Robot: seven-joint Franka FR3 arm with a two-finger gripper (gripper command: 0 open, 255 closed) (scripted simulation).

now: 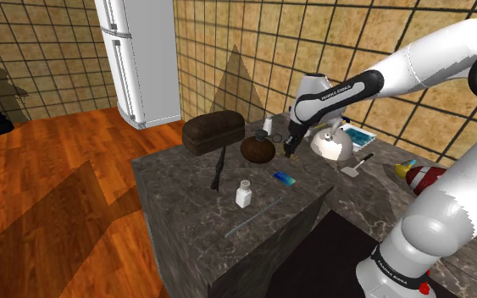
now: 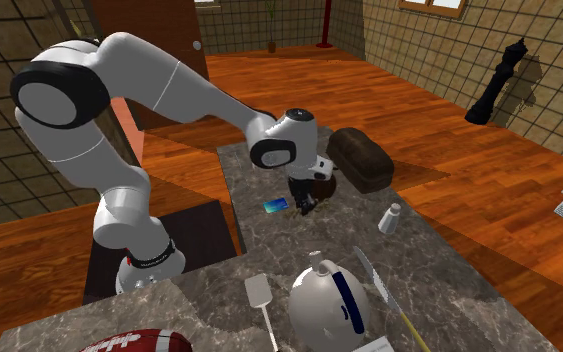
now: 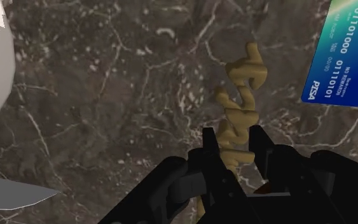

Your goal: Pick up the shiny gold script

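Note:
The gold script point(image 3: 240, 105), a wavy strip of gold lettering, lies flat on the dark marble counter point(image 1: 185, 212). In the wrist view my gripper point(image 3: 235, 145) is low over its near end, and the two black fingers point(image 3: 210, 145) stand open on both sides of it. In the shoulder view the gripper point(image 1: 289, 152) points down at the counter beside a round brown object point(image 1: 257, 150). The second exterior view has the gripper point(image 2: 304, 205) just behind a blue bank card point(image 2: 276, 206).
The blue card point(image 3: 339, 54) lies close beside the script. A white kettle point(image 1: 331, 144), a spatula point(image 1: 357, 165), a dark loaf point(image 1: 213, 133), a black stick point(image 1: 219, 169) and a white shaker point(image 1: 244, 195) share the counter. A fridge point(image 1: 139, 59) stands behind.

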